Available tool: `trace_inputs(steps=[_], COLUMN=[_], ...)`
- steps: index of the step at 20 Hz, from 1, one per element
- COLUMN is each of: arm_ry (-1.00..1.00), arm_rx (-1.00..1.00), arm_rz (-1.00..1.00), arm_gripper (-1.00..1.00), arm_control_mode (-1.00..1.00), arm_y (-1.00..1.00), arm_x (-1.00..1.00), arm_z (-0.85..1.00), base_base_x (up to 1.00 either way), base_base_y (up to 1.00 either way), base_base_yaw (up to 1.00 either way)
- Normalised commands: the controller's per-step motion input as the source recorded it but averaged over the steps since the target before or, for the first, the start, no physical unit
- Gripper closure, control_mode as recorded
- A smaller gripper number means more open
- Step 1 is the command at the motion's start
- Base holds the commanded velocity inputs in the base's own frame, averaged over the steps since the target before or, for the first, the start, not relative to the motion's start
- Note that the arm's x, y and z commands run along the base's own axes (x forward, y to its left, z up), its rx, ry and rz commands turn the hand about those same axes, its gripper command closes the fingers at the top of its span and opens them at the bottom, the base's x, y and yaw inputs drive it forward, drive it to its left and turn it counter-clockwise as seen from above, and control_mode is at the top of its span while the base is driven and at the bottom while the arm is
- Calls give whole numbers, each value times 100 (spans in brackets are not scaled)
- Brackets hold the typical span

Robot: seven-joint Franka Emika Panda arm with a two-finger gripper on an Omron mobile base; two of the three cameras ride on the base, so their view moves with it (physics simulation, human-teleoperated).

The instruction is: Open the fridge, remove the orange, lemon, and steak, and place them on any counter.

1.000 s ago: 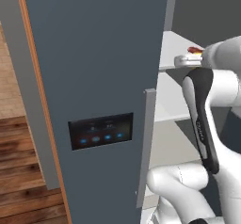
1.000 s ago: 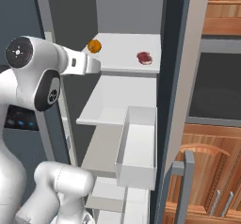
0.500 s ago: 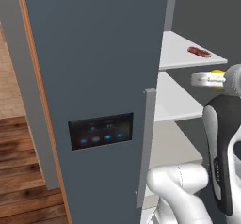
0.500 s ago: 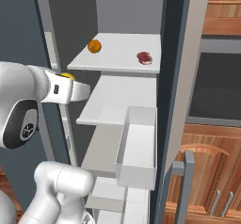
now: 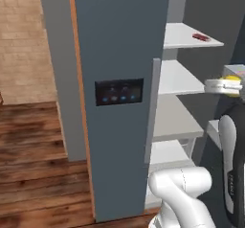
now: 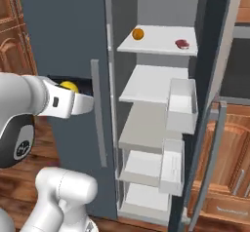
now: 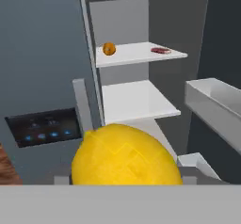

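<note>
Gripper: the gripper point(image 6: 73, 93) sits at mid-left of the right base view and at the right edge of the left base view point(image 5: 228, 84), its jaws pinching the lemon point(image 7: 126, 156).
Lemon: a bright yellow oval, large at the bottom centre of the hand view; in the right base view point(image 6: 68, 86) it peeks out above the hand, in front of the closed fridge door.
Change, arm: a second ago the hand was up at the top shelf beside the orange; half a second ago it was lower and already carrying the lemon; now it is outside the shelves, further toward the left of the right base view.
Change, camera: the whole picture has shifted in both base views, so the base has moved; more of the wooden floor point(image 5: 38, 160) shows at lower left.
Fridge: the fridge point(image 6: 73, 31) stands with its right door open and its left door with the control panel point(image 5: 119, 92) closed.
Orange: the orange point(image 6: 137, 33) lies on the top shelf point(image 6: 161, 43), left part, as before.
Steak: the steak point(image 6: 181, 43) lies on the same shelf toward the right, well apart from the orange, unchanged.
Door bins: white door bins point(image 6: 180, 104) hang on the open door at right.
</note>
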Motion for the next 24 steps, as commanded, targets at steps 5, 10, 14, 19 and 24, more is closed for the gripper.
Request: trace_inputs(steps=[5, 10, 14, 19, 24], arm_ry=[0, 0, 0, 0, 0], arm_rx=[0, 0, 0, 0, 0], arm_rz=[0, 0, 0, 0, 0], arm_gripper=[100, 100, 100, 100, 100], arm_control_mode=[100, 100, 100, 100, 100], arm_y=[0, 0, 0, 0, 0], arm_x=[0, 0, 0, 0, 0], arm_z=[0, 0, 0, 0, 0], base_base_x=[-13, 0, 4, 29, 52], base_base_y=[96, 82, 82, 74, 64], base_base_yaw=[77, 80, 71, 63, 58])
